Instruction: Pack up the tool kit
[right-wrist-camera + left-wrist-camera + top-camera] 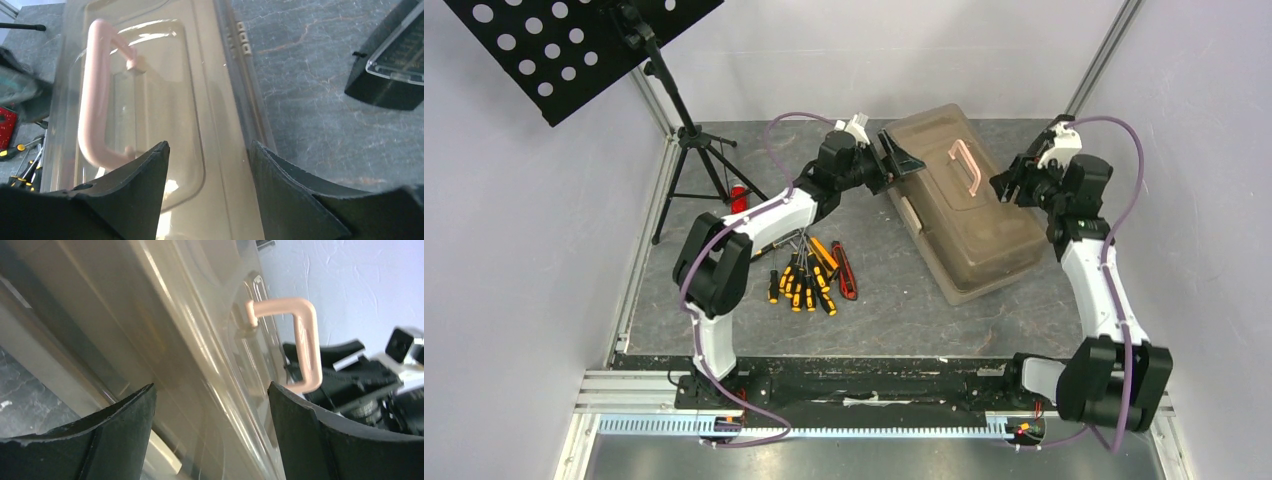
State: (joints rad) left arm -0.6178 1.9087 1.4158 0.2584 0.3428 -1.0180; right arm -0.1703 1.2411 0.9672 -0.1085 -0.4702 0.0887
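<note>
Reaching for the shut toolbox (969,215).
The left gripper (904,155) and right gripper (1007,187) are hovering open beside it, probably to open it up.

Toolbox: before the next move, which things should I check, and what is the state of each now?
1. The toolbox is shut, so tools cannot go in: not ok.
2. Left gripper open, facing the toolbox: ok.
3. Right gripper open, above the toolbox: ok.
4. Handle free of both grippers: ok.
5. Screwdrivers and knives lie together left of the toolbox, outside it: ok.
6. Whether the toolbox is latched: cannot tell.
</note>
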